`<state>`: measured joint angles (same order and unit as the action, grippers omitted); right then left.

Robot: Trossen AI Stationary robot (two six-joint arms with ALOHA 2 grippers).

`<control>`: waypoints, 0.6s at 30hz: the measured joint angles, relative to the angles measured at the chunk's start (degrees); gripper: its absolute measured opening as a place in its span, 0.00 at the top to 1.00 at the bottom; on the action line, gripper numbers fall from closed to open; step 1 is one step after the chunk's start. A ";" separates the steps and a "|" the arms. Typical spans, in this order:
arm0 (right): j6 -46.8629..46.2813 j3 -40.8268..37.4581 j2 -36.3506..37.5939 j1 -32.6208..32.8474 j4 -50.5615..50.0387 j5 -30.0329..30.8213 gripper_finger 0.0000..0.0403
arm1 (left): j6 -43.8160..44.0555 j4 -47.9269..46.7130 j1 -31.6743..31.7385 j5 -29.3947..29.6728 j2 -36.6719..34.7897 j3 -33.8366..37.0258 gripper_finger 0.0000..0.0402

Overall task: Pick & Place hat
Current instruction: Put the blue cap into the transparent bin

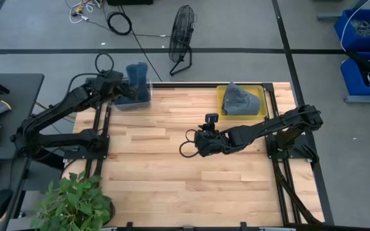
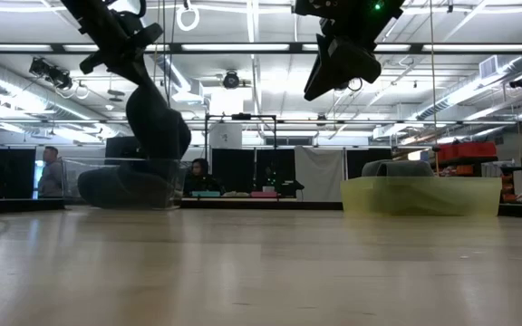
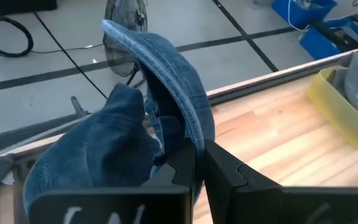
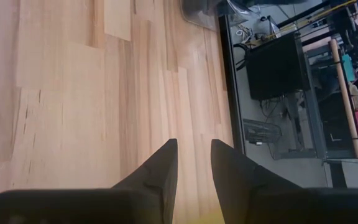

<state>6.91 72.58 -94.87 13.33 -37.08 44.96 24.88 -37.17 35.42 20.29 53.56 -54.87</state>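
A blue denim hat (image 1: 137, 76) hangs from my left gripper (image 1: 127, 90) above the clear bin (image 1: 135, 103) at the table's far left corner. In the low view the hat (image 2: 158, 122) dangles into the bin (image 2: 166, 186), where a dark heap (image 2: 111, 186) lies. The left wrist view shows the hat (image 3: 135, 124) with its brim arching up. A grey hat (image 1: 239, 101) lies in the yellow bin (image 1: 221, 106) at the far right. My right gripper (image 1: 190, 144) hovers over the table's middle, slightly open, touching nothing (image 4: 194, 149). My left gripper (image 3: 197, 155) pinches the denim hat between its two fingers at the brim's edge (image 3: 194, 134), where the brim meets the crown. The fingers come from above, slanting toward the far edge. The hat hangs below them, its lower part inside the clear bin.
Bare wooden tabletop (image 1: 159, 167) spreads between the two bins and toward the near edge. A potted plant (image 1: 76, 202) stands at the near left corner. A floor fan (image 1: 182, 35) and cables lie beyond the far edge. People sit in the room behind (image 2: 51, 172).
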 joint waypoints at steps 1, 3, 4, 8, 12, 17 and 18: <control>0.01 -0.02 0.00 -0.09 0.00 -0.01 0.75 | 0.01 -0.01 0.00 -0.04 -0.07 0.00 0.95; -0.07 -0.02 0.00 -0.32 0.00 -0.01 0.75 | 0.10 -0.93 0.04 0.00 -0.08 0.00 0.94; -0.41 -0.02 0.00 -0.42 0.00 -0.01 0.75 | 0.36 -2.48 0.04 0.05 0.04 0.00 0.94; -0.43 -0.03 0.00 -1.05 0.00 -0.01 0.75 | 1.88 -9.35 0.02 0.01 1.06 0.00 0.94; -0.43 -0.07 0.00 -2.04 0.02 -0.03 0.75 | 3.05 -13.55 0.04 1.63 1.56 -0.02 0.92; -0.43 -0.07 0.00 -3.03 0.07 -0.08 0.75 | 3.03 -14.29 0.04 2.33 1.56 -0.02 0.85; -0.43 -0.07 0.01 -3.22 0.08 -0.49 0.75 | 3.02 -14.27 0.04 2.73 1.56 -0.02 0.83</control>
<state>6.48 72.51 -94.86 10.11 -37.00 44.46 27.90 -51.44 35.46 23.02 55.11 -54.89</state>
